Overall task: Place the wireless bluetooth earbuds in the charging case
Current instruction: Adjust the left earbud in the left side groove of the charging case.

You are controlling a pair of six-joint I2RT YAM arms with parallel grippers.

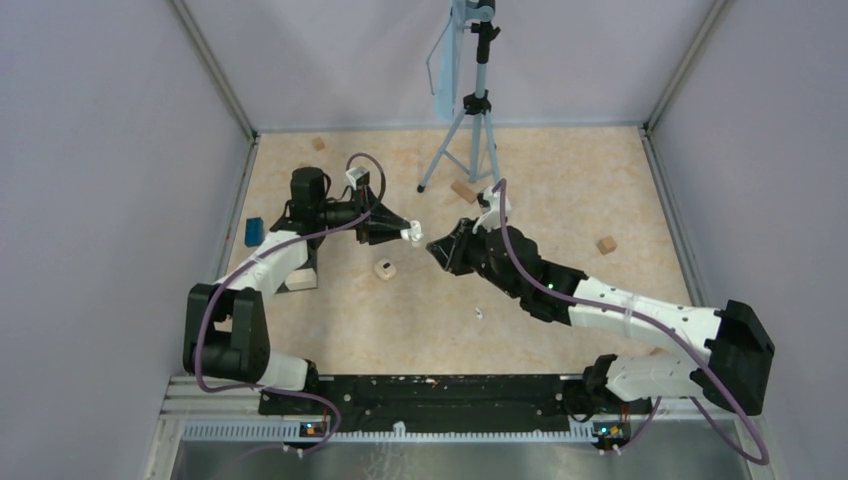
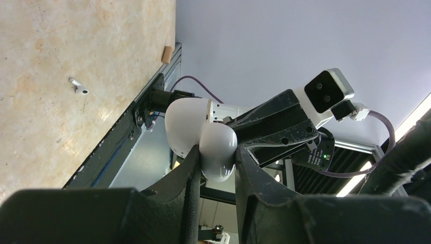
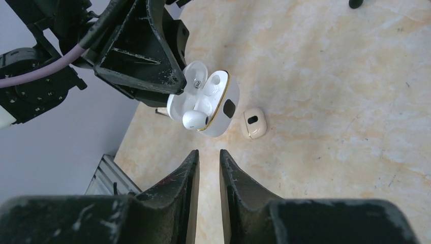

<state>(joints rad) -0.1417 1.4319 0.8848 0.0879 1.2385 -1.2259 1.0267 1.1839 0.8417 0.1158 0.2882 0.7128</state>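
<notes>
surface (image 1: 560, 200): tan marbled top, grey walls.
left end effector (image 2: 217, 152): clamped on open charging case (image 3: 216, 101), raised, mouth facing the right arm for loading.
right end effector (image 3: 208, 157): fingers narrowly apart, empty, near case.
earbud one (image 3: 195, 120): in case, likely not fully seated.
earbud two (image 1: 478, 313): loose on surface.

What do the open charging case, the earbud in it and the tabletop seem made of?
Charging case: glossy white plastic, judging by its smooth sheen; the thin gold rim may be metal or paint. Earbud: likely the same glossy plastic, showing a highlight. Tabletop: matte beige with marble-like veining; stone or printed laminate, unclear.
</notes>
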